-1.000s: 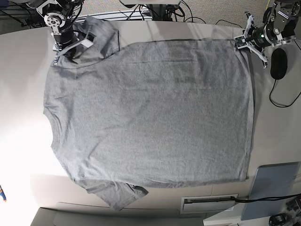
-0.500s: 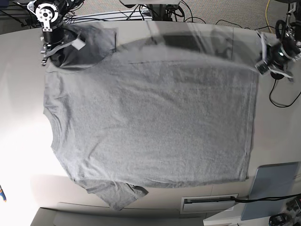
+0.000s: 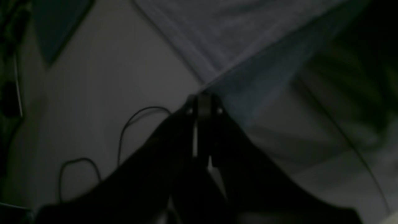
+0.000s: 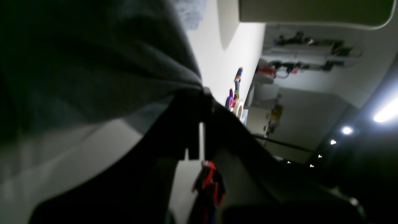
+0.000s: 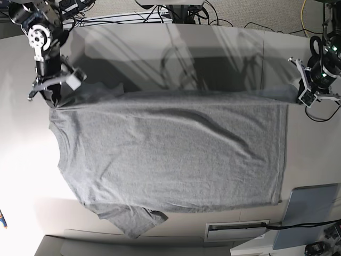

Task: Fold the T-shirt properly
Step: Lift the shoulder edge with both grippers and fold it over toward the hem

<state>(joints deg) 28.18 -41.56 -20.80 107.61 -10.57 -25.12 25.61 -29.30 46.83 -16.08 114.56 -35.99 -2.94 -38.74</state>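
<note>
On table (image 5: 160, 48), one T-shirt (image 5: 170, 154), two grippers

One grey T-shirt (image 5: 170, 152) on one table (image 5: 21, 176). Two grippers: left gripper (image 5: 303, 96), right gripper (image 5: 50, 98). One grey pad (image 5: 311, 213), one black cable (image 3: 93, 155).

Black left gripper (image 5: 301, 95) and black right gripper (image 5: 49, 98) — jaws clamped tight, wrists angled inward, arms raised and spread wide apart.
</note>
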